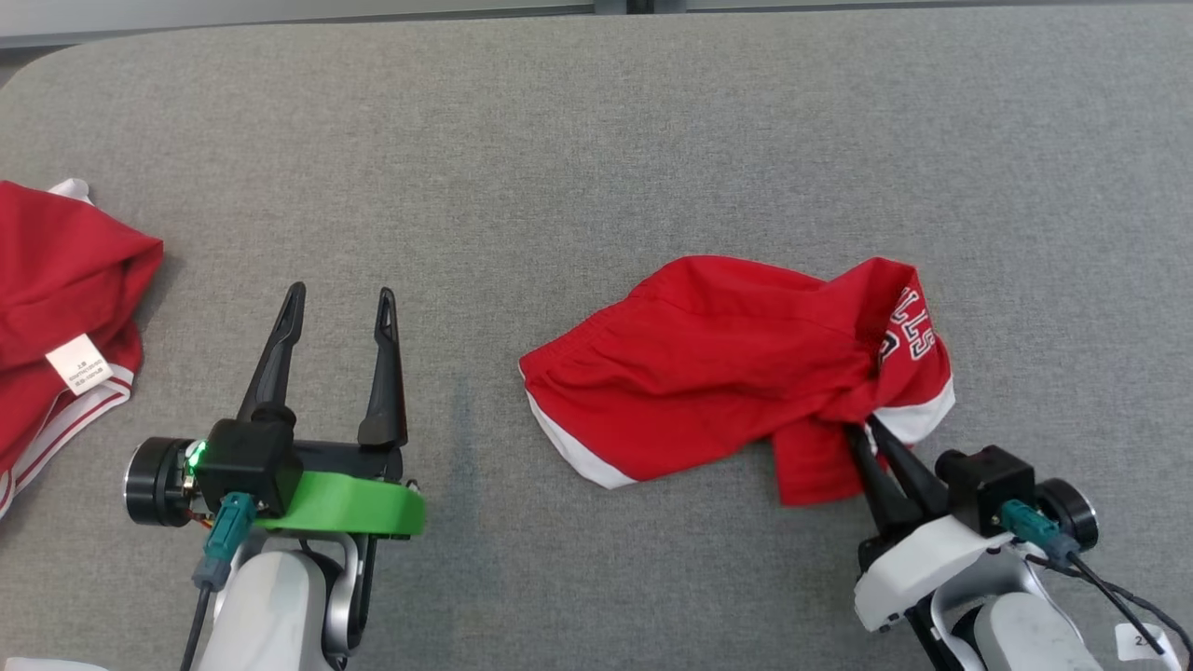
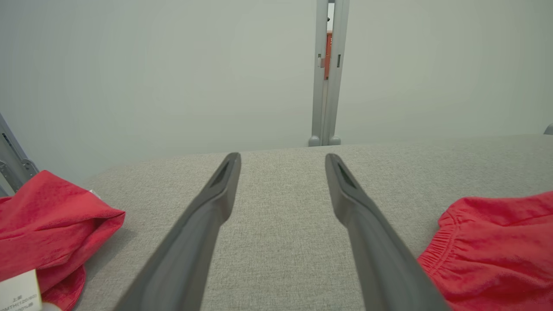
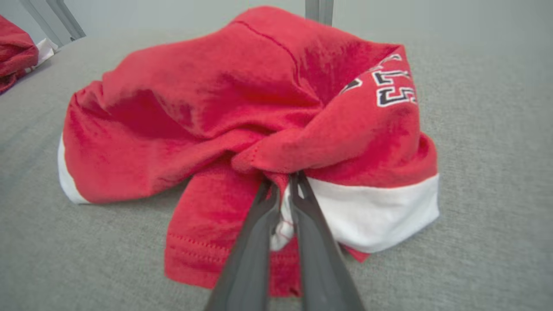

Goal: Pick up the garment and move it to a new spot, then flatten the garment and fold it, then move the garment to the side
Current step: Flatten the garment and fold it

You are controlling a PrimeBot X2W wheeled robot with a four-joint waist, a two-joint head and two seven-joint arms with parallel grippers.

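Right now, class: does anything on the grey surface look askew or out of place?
The red garment lies bunched and twisted, its lettering half hidden; the right tool is shut on its near edge. A second red garment sits heaped at the left edge of the grey surface, label showing.

"LLS" on red garment (image 1: 708, 373); tag (image 1: 79, 362) txt illeg.
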